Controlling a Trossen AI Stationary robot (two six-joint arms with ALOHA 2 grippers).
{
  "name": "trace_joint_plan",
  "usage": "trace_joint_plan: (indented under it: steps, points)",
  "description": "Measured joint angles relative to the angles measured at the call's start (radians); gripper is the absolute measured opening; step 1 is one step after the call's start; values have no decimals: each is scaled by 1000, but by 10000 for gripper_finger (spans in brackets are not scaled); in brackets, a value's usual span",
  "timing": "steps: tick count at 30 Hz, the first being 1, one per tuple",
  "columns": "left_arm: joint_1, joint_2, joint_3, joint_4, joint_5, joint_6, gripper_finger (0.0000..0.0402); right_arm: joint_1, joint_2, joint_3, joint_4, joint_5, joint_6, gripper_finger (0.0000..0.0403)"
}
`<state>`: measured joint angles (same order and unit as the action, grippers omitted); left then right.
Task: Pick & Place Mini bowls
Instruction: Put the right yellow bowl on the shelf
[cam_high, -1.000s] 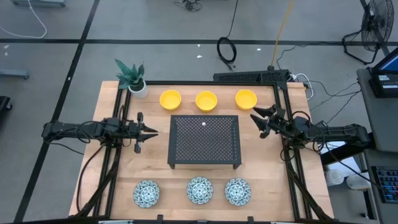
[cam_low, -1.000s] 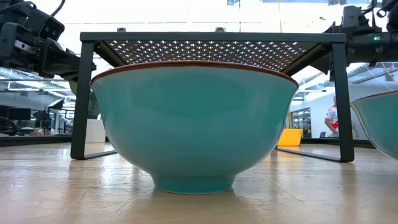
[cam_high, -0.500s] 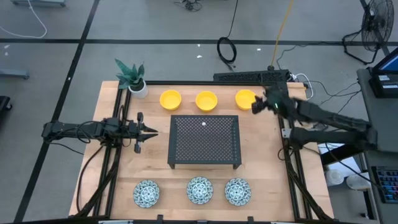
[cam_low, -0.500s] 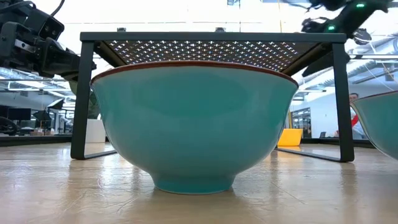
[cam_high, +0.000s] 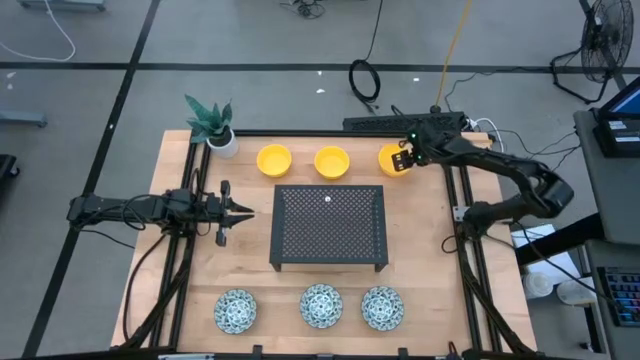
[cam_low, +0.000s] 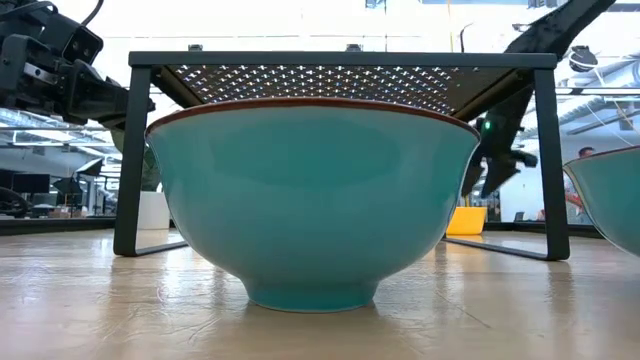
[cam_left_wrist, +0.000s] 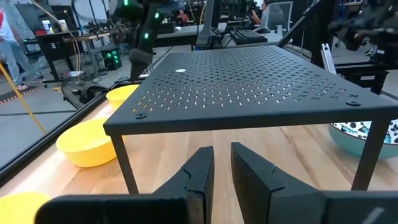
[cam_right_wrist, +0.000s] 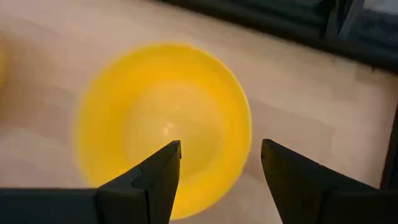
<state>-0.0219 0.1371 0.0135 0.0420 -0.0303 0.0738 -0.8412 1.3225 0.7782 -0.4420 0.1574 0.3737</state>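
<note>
The right tool (cam_high: 404, 163) hangs over the far right yellow bowl (cam_high: 392, 158) with its fingers (cam_right_wrist: 155, 177) spread wide, one over the bowl's inside and the other past its rim; it has hold of nothing. In the low view this tool (cam_low: 497, 160) shows beyond the rack's right leg, above that bowl (cam_low: 466, 220).

That bowl stands last in a row of three yellow bowls along the far edge of the tabletop (cam_high: 430, 290); the middle one (cam_high: 331, 162) and the left one (cam_high: 274, 159) sit apart from it. A black mesh rack (cam_high: 329, 227) stands mid-tabletop, just nearer than the row.

Along the near edge are three patterned bowls: left (cam_high: 235, 310), middle (cam_high: 321, 305), right (cam_high: 382, 307), each apart from the next.

The left tool (cam_high: 243, 210) waits left of the rack, pointing at it, its fingers (cam_left_wrist: 200, 177) nearly together and holding nothing.

A potted plant (cam_high: 213, 125) stands at the far left corner.
</note>
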Motion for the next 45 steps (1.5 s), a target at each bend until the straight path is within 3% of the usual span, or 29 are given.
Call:
trace_joint_plan:
  steps: [16,20,27,29,38,45]
  points:
    - [0,0,1,11,3,0,61,-24,102,-54,160,55,-17,198]
    - [0,0,1,13,3,0,61,-24,102,-54,154,55,-19,149]
    - [0,0,2,13,3,0,61,-24,102,-54,158,55,-94,18]
    - [0,0,2,13,3,0,61,-23,99,-52,181,53,-137,10]
    - [0,0,3,13,3,0,61,-3,-83,-53,319,56,-265,1]
    - [0,0,3,18,2,1,61,100,-261,-53,482,51,-399,1]
